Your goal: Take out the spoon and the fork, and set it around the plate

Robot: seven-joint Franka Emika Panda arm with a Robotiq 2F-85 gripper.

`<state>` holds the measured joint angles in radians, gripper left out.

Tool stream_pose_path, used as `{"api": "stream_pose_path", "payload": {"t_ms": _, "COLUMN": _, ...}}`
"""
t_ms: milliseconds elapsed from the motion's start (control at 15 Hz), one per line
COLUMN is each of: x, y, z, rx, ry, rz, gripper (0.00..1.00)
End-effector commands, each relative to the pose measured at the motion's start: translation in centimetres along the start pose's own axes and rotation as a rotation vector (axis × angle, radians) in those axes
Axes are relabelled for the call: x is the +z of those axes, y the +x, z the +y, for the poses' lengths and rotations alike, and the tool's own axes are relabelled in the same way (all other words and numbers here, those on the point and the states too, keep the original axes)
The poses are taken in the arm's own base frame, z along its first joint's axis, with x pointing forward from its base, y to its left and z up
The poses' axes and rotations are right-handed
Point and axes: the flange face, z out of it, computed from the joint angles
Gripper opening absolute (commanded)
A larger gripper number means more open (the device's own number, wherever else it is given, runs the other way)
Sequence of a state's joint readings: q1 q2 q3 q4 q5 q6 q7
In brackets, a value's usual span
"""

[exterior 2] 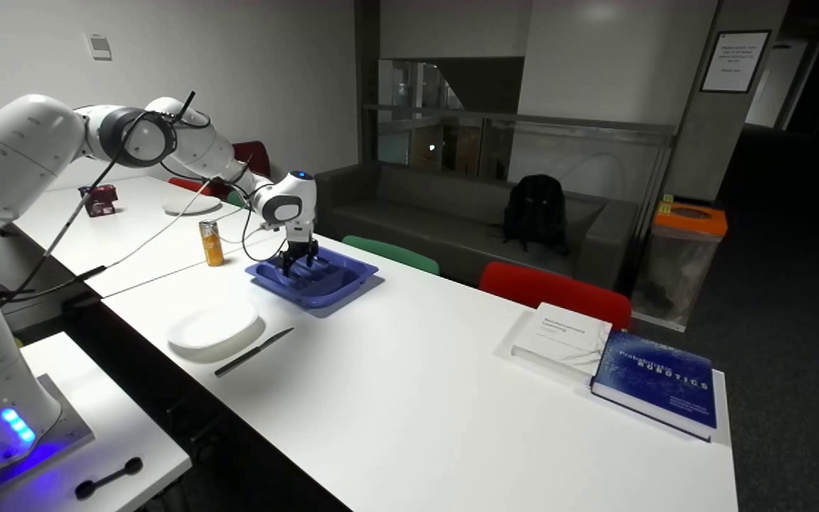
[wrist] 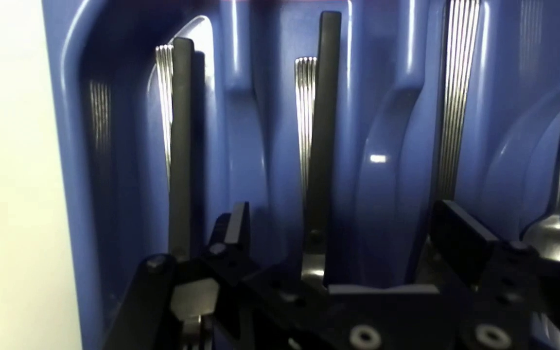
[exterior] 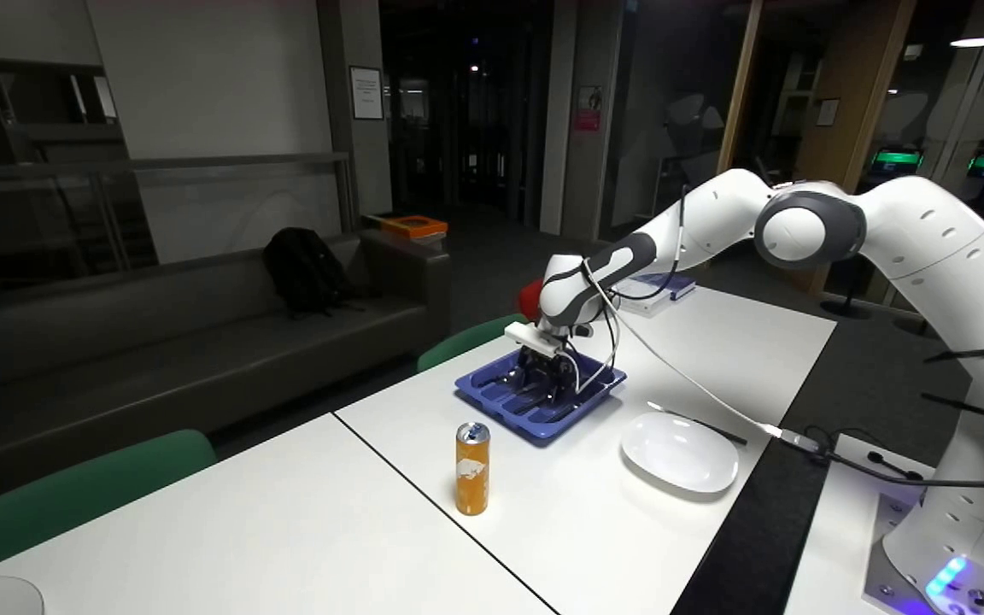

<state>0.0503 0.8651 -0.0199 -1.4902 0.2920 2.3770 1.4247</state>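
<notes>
The blue cutlery tray (exterior: 505, 414) rests on the white table, and my gripper (wrist: 348, 223) is down inside it, fingers spread wide with nothing gripped. In the wrist view a black-handled piece (wrist: 326, 121) lies between the fingers, its head hidden below them. The left compartment holds a black handle (wrist: 182, 146); what looks like a fork head (wrist: 193, 297) shows through the linkage. A ribbed silver handle (wrist: 460, 73) runs under the right finger. Which piece is the spoon I cannot tell; a rounded silver piece (wrist: 550, 238) lies far right, partly covered. The white plate (exterior: 680, 453) stands apart from the tray.
A black-handled knife (exterior 2: 253, 352) lies beside the plate. An orange can (exterior: 472, 470) stands near the tray. Two books (exterior 2: 562, 341) sit at the table's end, and another pale round dish (exterior 2: 193, 205) at the opposite one. A white cable (exterior: 680, 367) hangs from the arm.
</notes>
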Motion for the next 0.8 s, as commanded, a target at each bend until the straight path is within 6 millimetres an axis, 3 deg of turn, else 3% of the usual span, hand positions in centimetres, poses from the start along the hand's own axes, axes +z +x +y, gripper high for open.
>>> {"api": "stream_pose_path", "payload": {"t_ms": 0, "x": 0.2, "y": -0.2, "z": -0.5, "rx": -0.003, "ry": -0.01, "rz": -0.054, "gripper": 1.0}}
{"api": "stream_pose_path", "payload": {"t_ms": 333, "x": 1.1, "y": -0.1, "z": 0.3, "rx": 0.025, "ry": -0.018, "rz": -0.067, "gripper": 0.98}}
{"api": "stream_pose_path", "payload": {"t_ms": 400, "x": 1.1, "y": 0.1, "z": 0.4, "rx": 0.034, "ry": -0.015, "rz": -0.066, "gripper": 0.74}}
{"api": "stream_pose_path", "payload": {"t_ms": 533, "x": 1.0, "y": 0.3, "z": 0.3, "rx": 0.04, "ry": -0.013, "rz": -0.071, "gripper": 0.69}}
{"api": "stream_pose_path", "payload": {"t_ms": 733, "x": 0.8, "y": 0.7, "z": 0.3, "rx": 0.048, "ry": -0.011, "rz": -0.073, "gripper": 0.47}}
